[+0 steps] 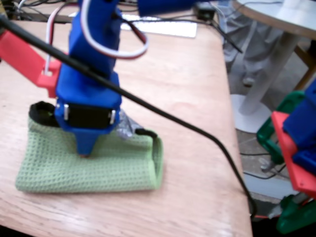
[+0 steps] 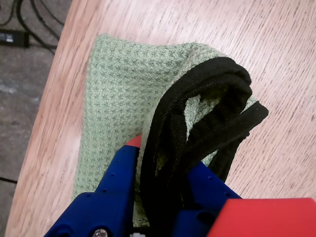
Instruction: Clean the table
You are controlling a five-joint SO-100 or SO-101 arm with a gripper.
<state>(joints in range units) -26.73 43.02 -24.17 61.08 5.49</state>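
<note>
While I watch both feeds, the lines below run from what sits closest to the wrist camera out to the room behind.

Gripper: my gripper (image 2: 163, 163) fills the bottom of the wrist view, blue with a red tip on one finger; the jaws are closed most of the way, with the cloth's black edging bunched between them.
Grip: I read it as clamped on the green cloth (image 2: 123, 94), pinching the folded black-trimmed hem.
Gripper from the side: in the fixed view its blue snout (image 1: 86, 148) points straight down and meets the cloth near the middle of it.
Cloth: waffle-weave, folded into a rough rectangle, lying flat on the wood; in the fixed view its right end curls up in a loop (image 1: 157, 158).
Table: the table (image 1: 192, 84) is light reddish-brown wood with clear grain, directly under the cloth and spreading well beyond it on all sides; its edge runs down the left in the wrist view.
Cable: a black cable (image 1: 163, 116) crosses the fixed view diagonally, above the cloth and off the table's right edge.
Round table: a pale round table on a pedestal (image 1: 269, 69) stands beyond, top right.
Floor: dark cords (image 2: 29, 29) lie on the floor off the table's edge.
</note>
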